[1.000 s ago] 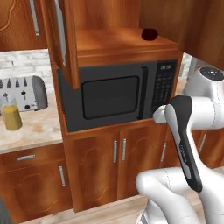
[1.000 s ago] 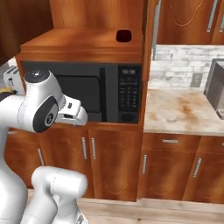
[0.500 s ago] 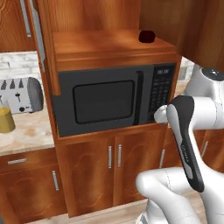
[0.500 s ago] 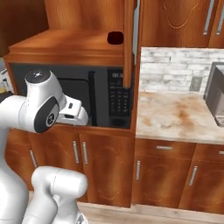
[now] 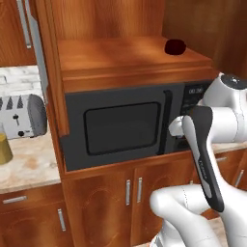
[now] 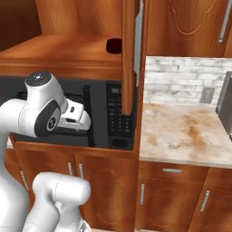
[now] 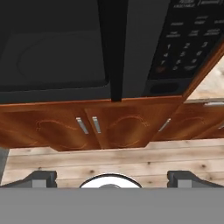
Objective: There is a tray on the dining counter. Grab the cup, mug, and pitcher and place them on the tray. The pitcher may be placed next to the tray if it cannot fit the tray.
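The mug (image 5: 175,47) is a squat dark maroon vessel standing on the wooden shelf above the microwave (image 5: 125,128), toward its right end. From the right base view the mug (image 6: 113,45) is half hidden behind a cabinet door edge. At the left edge, on the counter, stands the pitcher (image 5: 3,147), clear glass with yellow liquid, cut off by the frame. My gripper (image 7: 112,178) is open and holds nothing; it hangs in front of the microwave, well below the mug, pointing down at the lower cabinets. The tray, the cup and the dining counter are out of view.
A silver toaster (image 5: 21,116) stands left of the microwave. An open cabinet door (image 6: 129,54) juts out beside the shelf. A marble counter (image 6: 181,136) runs to the right, with a grey appliance (image 6: 225,102) at its edge. Wooden cabinet doors (image 7: 96,127) and plank floor lie below.
The whole picture has shifted: the base has driven closer to the microwave cabinet and rightward, so the toaster and pitcher slid toward the left edge. The gripper stays open.
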